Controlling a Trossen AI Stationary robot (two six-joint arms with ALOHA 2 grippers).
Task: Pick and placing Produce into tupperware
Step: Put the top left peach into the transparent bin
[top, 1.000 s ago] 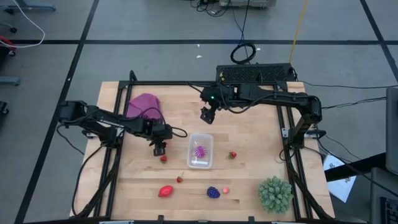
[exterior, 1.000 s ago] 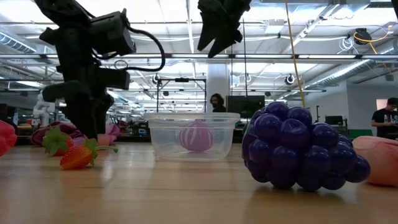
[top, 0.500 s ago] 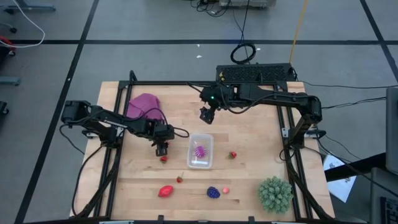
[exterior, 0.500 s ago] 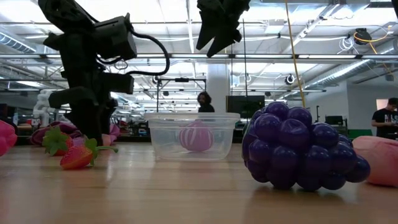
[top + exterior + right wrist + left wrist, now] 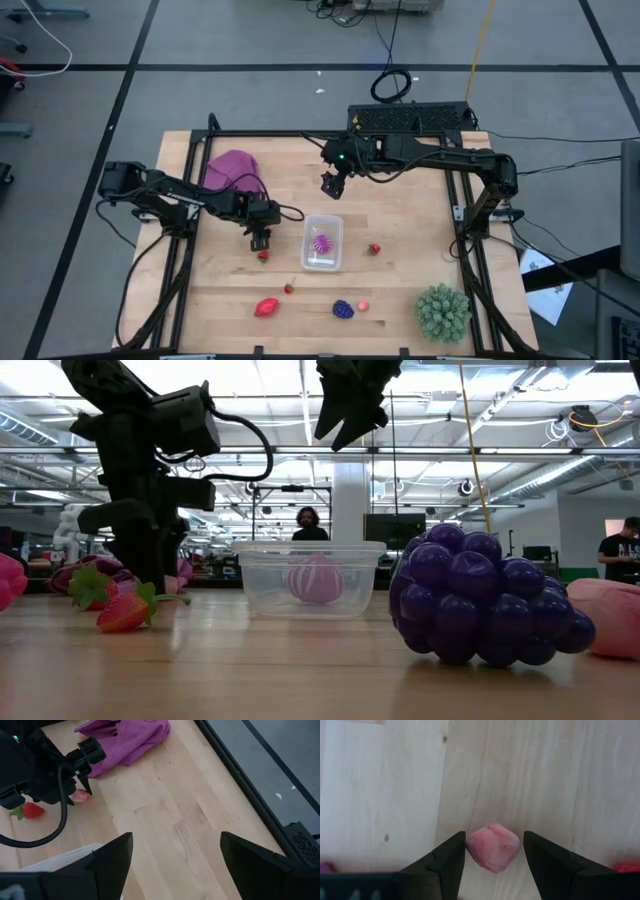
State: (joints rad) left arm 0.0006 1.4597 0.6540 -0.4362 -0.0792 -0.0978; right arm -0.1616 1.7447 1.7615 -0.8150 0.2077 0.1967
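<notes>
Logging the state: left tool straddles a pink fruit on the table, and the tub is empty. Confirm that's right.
Not quite. The tub isn't empty: the high view shows a spiky magenta fruit inside. The left tool does straddle the pink fruit on the table.

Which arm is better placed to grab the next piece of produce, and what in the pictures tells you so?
Left. The left gripper is down at the table, its open fingers straddling a small pink fruit. The right gripper hangs open and empty, high above the table behind the tupperware.

The left gripper pointed straight down, jaws spread apart; the right gripper hung raised, jaws parted wide.
</notes>
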